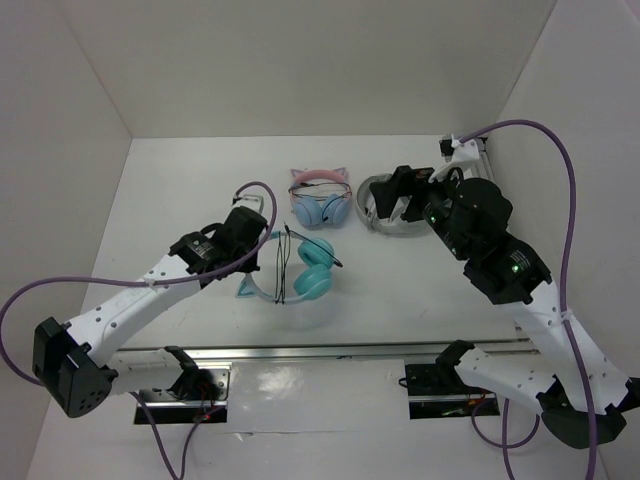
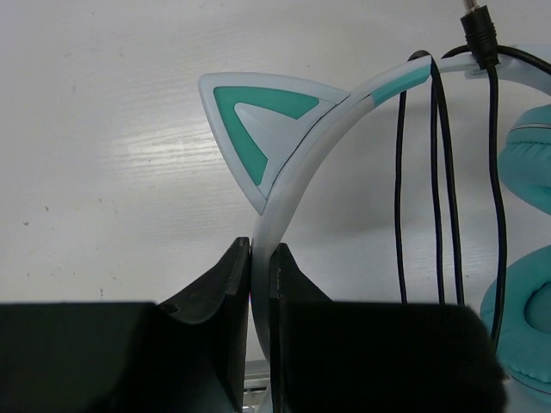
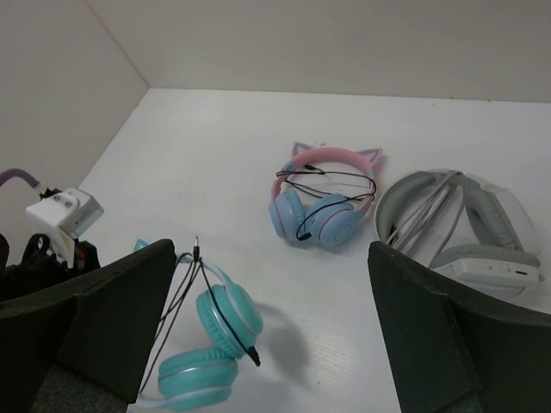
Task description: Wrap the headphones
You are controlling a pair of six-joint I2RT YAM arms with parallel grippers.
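Headphones (image 1: pixel 300 272) with teal cups are held up above the white table (image 1: pixel 180 180) just in front of the pink-banded pair (image 1: pixel 320 198), on the side toward the arm bases. Their thin dark cable (image 2: pixel 439 189) is looped over the headband (image 2: pixel 297 172). The left gripper (image 2: pixel 261 258) is clamped tight on that pale headband. Right of the pink-banded pair, the right gripper (image 1: pixel 393 200) hangs over the grey-white pair (image 1: pixel 372 205), jaws spread wide and holding nothing.

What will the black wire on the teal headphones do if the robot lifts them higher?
The cable would probably dangle and swing: it lies in loose, thin loops over the headband. The headband looks like stiff plastic, so it should likely hold its curve in the left gripper, shut on it. The plug looks untucked, so it might slide off.
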